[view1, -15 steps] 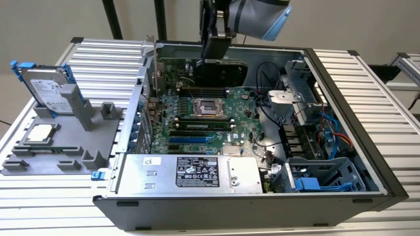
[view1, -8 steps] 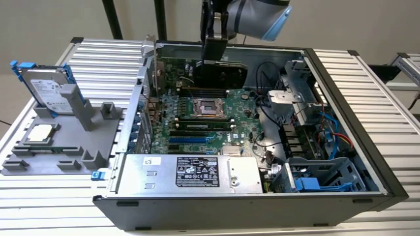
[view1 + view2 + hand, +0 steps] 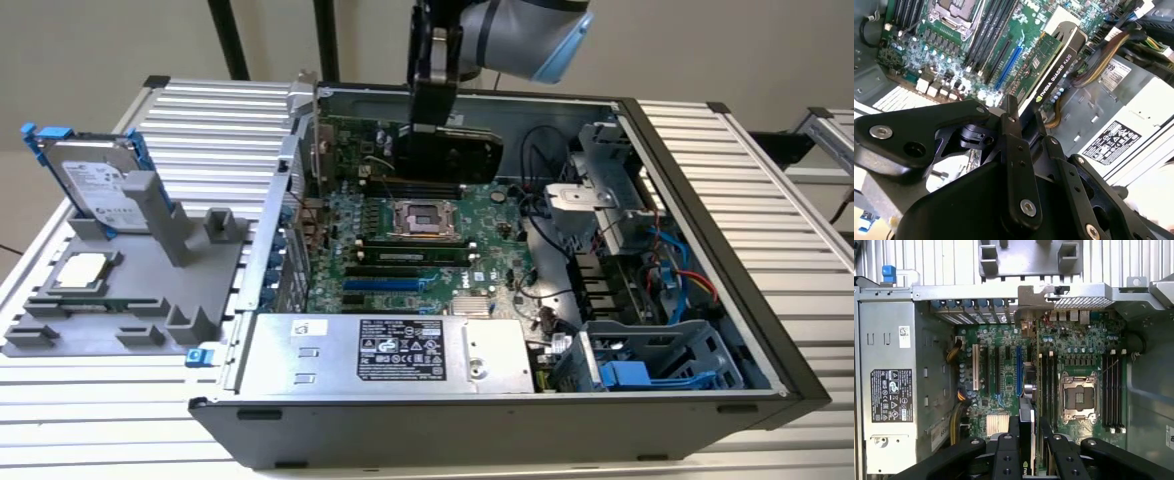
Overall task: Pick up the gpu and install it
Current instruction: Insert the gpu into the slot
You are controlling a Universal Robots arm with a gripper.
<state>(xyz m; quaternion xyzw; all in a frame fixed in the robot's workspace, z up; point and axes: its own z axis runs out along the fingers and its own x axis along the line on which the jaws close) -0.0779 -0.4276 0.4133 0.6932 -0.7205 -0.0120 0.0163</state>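
Ribbed aluminium counter [image 3: 747, 170] carries an open computer case [image 3: 694, 395] lying on its side, motherboard [image 3: 400, 260] facing up. Grey fixture tray [image 3: 120, 300] sits beside the case on the exterior view's left, holding a hard drive [image 3: 94, 185] upright with blue rails and a small chip [image 3: 83, 268]. Silver power supply [image 3: 387, 350] fills the near edge of the case.

Arm [image 3: 514, 30] hangs over the far part of the case. The gripper [image 3: 1024, 127] carries the gpu [image 3: 447, 150], black shroud and green board both showing in the second wrist view [image 3: 1051, 60]; fingers [image 3: 1013, 150] look pinched on the card's upper edge. The card hangs edge-down above the motherboard, near the CPU socket [image 3: 1077, 400] and memory slots, not yet seated. The blue expansion slot [image 3: 1018, 370] is bare in the first wrist view.

Judgement: pickup is done, the card is over the board, install is left. Alignment with the slot and the rear bracket opening is not yet reached.
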